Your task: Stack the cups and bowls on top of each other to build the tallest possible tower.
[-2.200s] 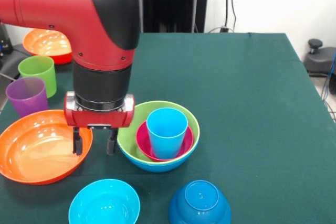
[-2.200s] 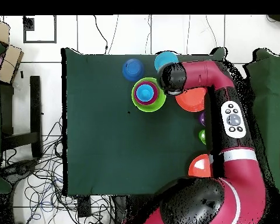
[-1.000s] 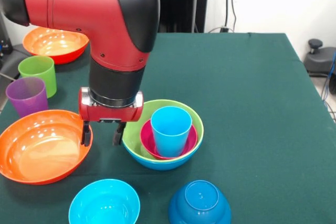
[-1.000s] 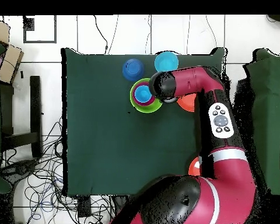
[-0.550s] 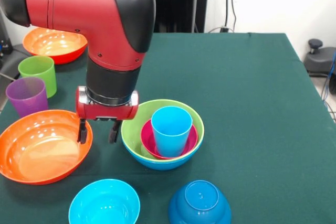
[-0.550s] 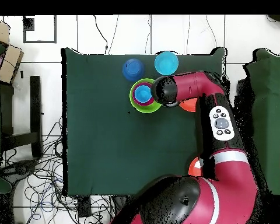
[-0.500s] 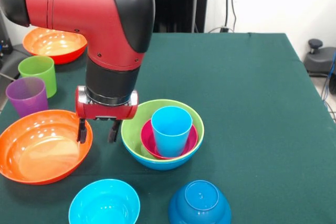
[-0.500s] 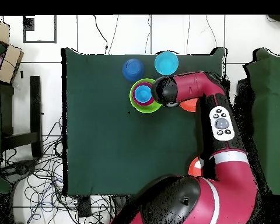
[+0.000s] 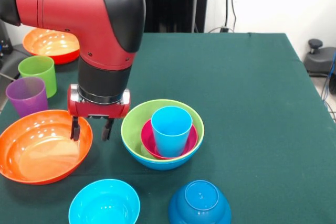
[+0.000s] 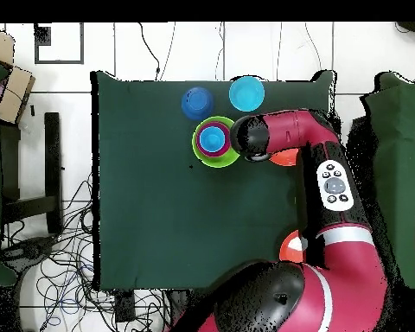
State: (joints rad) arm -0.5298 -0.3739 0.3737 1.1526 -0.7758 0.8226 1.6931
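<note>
Two cups stand at your far left in the front view, the lime green cup [image 9: 38, 73] behind and the purple cup [image 9: 27, 95] just in front of it, both upright on the green table [image 9: 252, 93]. Behind them sits one orange bowl [image 9: 52, 44], partly hidden by the arm. Next along you've got the second large orange bowl [image 9: 42, 145], mouth up, and right over its right-hand rim hangs your gripper [image 9: 90, 128]: fingers spread apart, pointing down, nothing between them, one finger above the bowl's inside edge and the other just outside it. Below that, at the near edge, the cyan bowl [image 9: 104, 203] lies mouth up. Moving right, there's the tower [image 9: 163, 135]: lime green bowl [image 9: 134, 124] nested in the blue bowl [image 9: 157, 164], the magenta bowl [image 9: 148, 141] inside that, and the light blue cup [image 9: 170, 129] standing upright in the middle. The gripper is just beside this pile, not touching it. In front of the pile the dark blue bowl [image 9: 199, 204] rests upside down. From overhead, the arm covers most of the orange bowl beside the tower [image 10: 214, 140]
</note>
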